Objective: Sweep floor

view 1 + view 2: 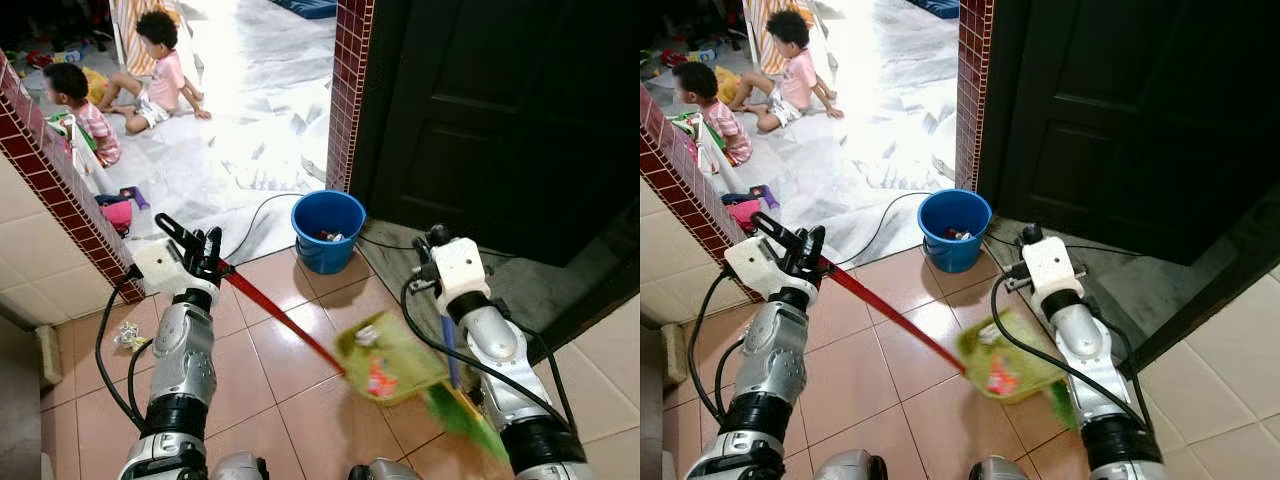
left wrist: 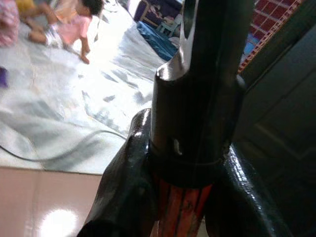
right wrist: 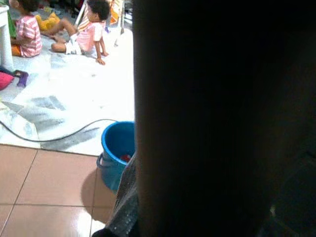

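Note:
My left gripper (image 1: 196, 242) is shut on the top of a long red handle (image 1: 280, 315). The handle slopes down to a green dustpan (image 1: 392, 360), blurred, just above the tiled floor, with bits of litter in it. In the left wrist view the red handle (image 2: 180, 210) with its black cap sits tight between the two fingers (image 2: 123, 187). My right gripper (image 1: 433, 245) holds a broom with a blue stick (image 1: 450, 352); its green bristles (image 1: 462, 415) lie beside the dustpan's near right edge. A blue bucket (image 1: 328, 228) with some rubbish inside stands just ahead.
A crumpled wrapper (image 1: 130, 337) lies on the tiles at the left. Two children (image 1: 160, 70) sit on the white floor beyond the brick pillar (image 1: 350, 90). A cable (image 1: 262, 212) runs past the bucket. A dark door (image 1: 500, 110) closes the right side, and a tiled wall (image 1: 40, 160) borders the left.

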Controlling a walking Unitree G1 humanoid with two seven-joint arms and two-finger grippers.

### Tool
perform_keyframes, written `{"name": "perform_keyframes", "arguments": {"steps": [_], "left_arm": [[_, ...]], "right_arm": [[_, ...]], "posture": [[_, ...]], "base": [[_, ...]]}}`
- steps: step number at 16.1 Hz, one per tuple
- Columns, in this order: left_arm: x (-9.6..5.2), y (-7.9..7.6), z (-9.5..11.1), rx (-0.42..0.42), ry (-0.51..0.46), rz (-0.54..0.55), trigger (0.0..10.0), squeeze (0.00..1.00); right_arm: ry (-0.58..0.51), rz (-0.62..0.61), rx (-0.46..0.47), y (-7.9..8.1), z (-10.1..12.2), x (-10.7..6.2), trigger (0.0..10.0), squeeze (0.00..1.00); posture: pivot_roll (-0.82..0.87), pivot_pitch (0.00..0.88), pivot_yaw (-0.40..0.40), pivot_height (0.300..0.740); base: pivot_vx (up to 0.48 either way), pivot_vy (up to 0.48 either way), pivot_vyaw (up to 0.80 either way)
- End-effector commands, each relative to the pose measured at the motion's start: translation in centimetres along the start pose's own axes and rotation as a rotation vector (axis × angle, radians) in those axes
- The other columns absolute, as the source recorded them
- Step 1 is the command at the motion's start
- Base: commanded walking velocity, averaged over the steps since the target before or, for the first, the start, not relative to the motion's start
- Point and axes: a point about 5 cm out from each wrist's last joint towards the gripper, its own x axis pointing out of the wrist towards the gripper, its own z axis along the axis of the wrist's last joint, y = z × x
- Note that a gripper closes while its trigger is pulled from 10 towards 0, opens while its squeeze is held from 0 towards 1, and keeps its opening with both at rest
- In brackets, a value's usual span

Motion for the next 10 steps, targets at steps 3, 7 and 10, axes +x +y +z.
{"name": "perform_keyframes", "arguments": {"steps": [3,7,10], "left_arm": [[1.1,-0.6,1.0,-0.168,-0.051,-0.01,10.0,0.0],[1.7,-0.9,1.9,-0.093,-0.088,-0.025,10.0,0.0],[1.6,-0.7,2.7,0.048,-0.117,-0.039,10.0,0.0]], "right_arm": [[-0.013,0.011,-0.008,0.3,0.2,0.2,10.0,0.0],[-0.032,0.041,-0.005,1.0,0.6,0.6,10.0,0.0],[-0.036,0.042,-0.002,1.2,0.6,0.7,10.0,0.0]], "posture": [[-0.09,0.0,-0.014,0.74],[-0.09,0.0,-0.016,0.74],[-0.09,0.0,-0.009,0.74]], "base": [[0.0,0.0,0.0],[0.0,0.0,0.0],[0.0,0.0,0.0]]}}
